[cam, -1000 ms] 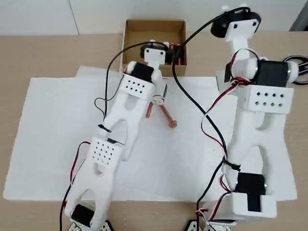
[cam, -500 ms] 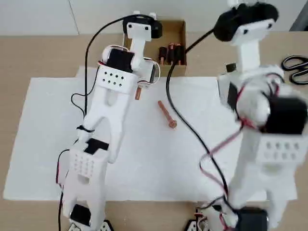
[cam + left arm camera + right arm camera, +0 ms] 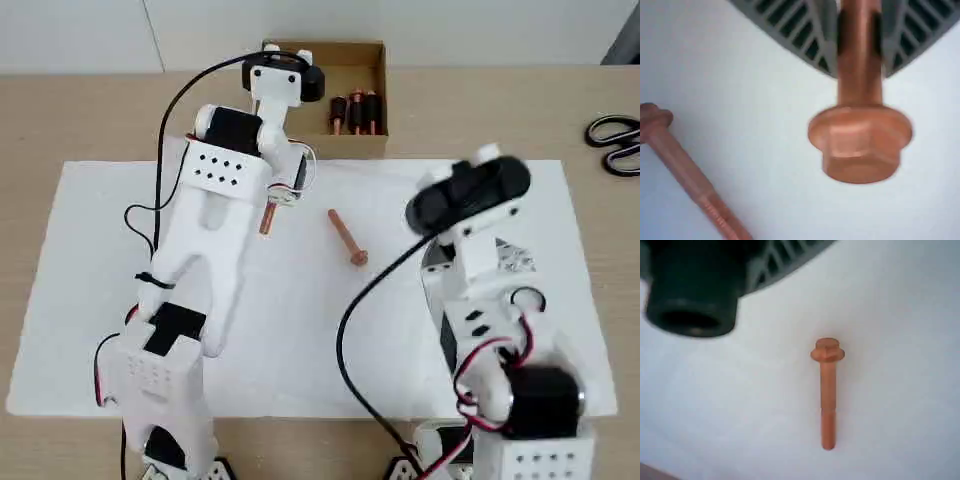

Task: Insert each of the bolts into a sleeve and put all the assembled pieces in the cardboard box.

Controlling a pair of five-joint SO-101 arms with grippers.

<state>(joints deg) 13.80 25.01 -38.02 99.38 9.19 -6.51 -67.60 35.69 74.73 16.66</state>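
The left gripper (image 3: 860,50) is clamped on the held bolt (image 3: 860,145), head towards the back, over the sheet's (image 3: 100,300) back edge. The loose bolt (image 3: 347,238) lies near it on the sheet. The right gripper (image 3: 725,265) pinches a sleeve (image 3: 690,300). The box (image 3: 385,100) sits at the table's back edge.

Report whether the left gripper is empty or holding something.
Holding. The left gripper is shut on a bolt, shank clamped between its grey fingers, head jutting free above the white sheet.
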